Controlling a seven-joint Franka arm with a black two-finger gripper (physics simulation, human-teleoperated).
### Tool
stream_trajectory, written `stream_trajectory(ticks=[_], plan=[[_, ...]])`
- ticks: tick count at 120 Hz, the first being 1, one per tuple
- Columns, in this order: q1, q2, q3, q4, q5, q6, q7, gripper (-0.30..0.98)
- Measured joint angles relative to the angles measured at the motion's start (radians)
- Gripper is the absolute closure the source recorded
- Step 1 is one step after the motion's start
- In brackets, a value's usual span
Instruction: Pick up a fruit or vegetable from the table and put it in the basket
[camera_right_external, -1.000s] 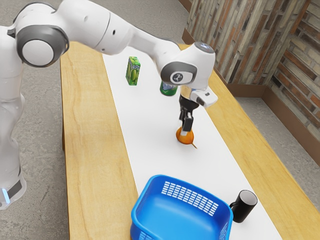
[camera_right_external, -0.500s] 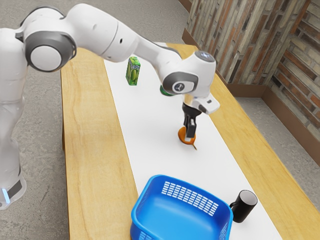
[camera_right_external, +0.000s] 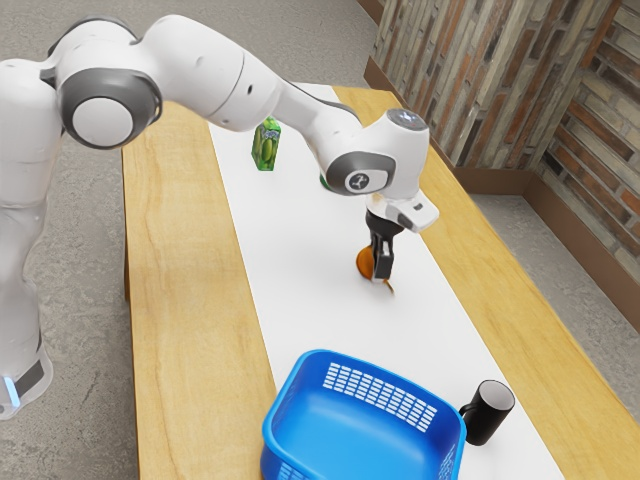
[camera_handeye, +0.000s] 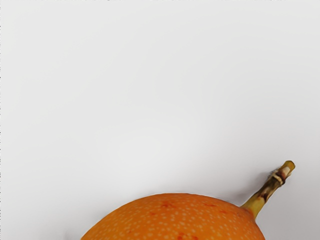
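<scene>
The tool is down at the orange fruit, so I think the job now is to grab it. I can't tell if the tool is apart or clamped on it. The fruit sits on the white mat on the desk, not in the blue basket. Next, get a good grip, then lift.
</scene>
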Motion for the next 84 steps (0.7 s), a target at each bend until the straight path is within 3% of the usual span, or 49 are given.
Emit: stream_trajectory(ticks=[20, 49, 84], plan=[[0.000, 0.001, -0.004, 0.032, 0.010, -0.029, -0.002, 0.26], [0.007, 0.014, -0.026, 0.187, 0.028, -0.195, -0.006, 0.27], [-0.013, -0.048, -0.127, 0.290, 0.032, -0.338, -0.008, 0.26]])
